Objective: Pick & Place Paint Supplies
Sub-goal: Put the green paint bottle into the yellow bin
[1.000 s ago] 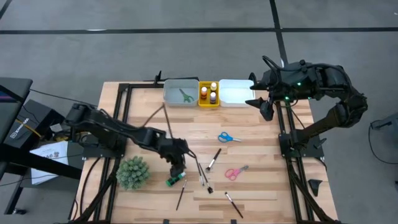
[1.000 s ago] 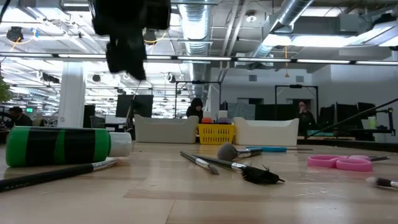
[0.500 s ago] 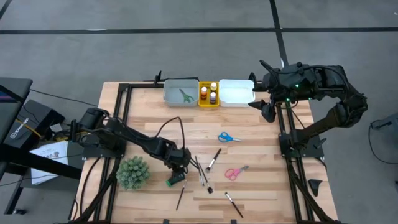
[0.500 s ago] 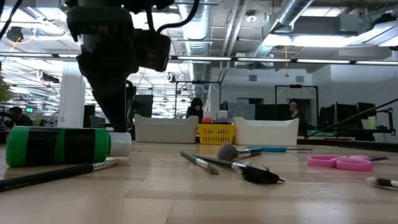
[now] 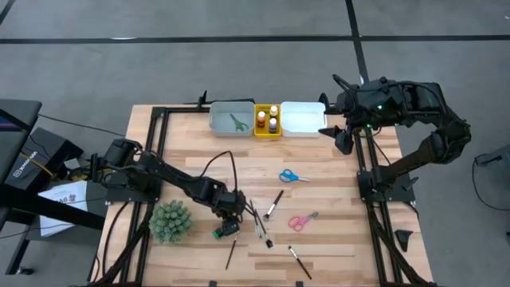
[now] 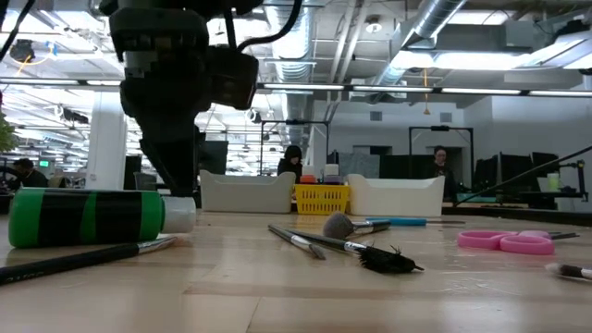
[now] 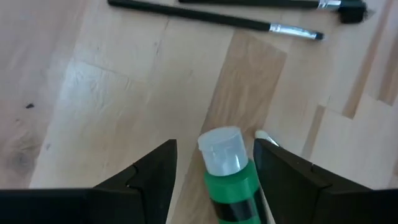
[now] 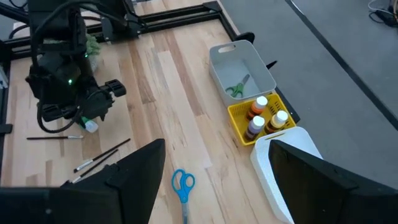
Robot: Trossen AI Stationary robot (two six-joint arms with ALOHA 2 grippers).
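Note:
A green paint bottle lies on its side on the table, white cap pointing to the right; it also shows as the green paint bottle in the low view. My left gripper is open and low over it, one finger on each side of the cap with gaps between. In the high view my left gripper is near the table's near middle. Several dark-handled brushes lie beside it. Blue scissors and pink scissors lie flat. My right gripper hovers open by the white tray.
At the far edge stand a grey tray holding green scissors, a yellow tray with small bottles, and a white tray. A spiky green plant ball sits left of the bottle. More brushes lie near the near edge.
My left gripper has come down until its fingers stand around the green bottle's cap end, with a slight shift afterwards. The bottle has stayed where it was. My right arm has kept still.

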